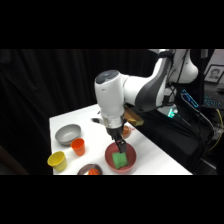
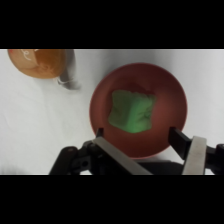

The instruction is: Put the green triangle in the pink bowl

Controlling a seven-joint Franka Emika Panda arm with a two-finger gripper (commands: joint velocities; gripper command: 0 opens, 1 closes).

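The green triangle (image 2: 131, 112) lies inside the pink bowl (image 2: 172, 95), near its middle. In the side view the same green triangle (image 1: 120, 160) rests in the pink bowl (image 1: 109, 159) at the table's front. My gripper (image 1: 120, 148) hangs straight above it, just over the bowl. In the wrist view the gripper (image 2: 137, 136) is open: its two fingers stand wide apart at either side of the block, with a gap between each finger and the block.
A grey metal bowl (image 1: 67, 133), an orange cup (image 1: 77, 146) and a yellow cup (image 1: 57, 160) stand left of the pink bowl. A small dark bowl (image 1: 90, 170) sits at the front edge. An orange round object (image 2: 37, 62) lies behind the gripper.
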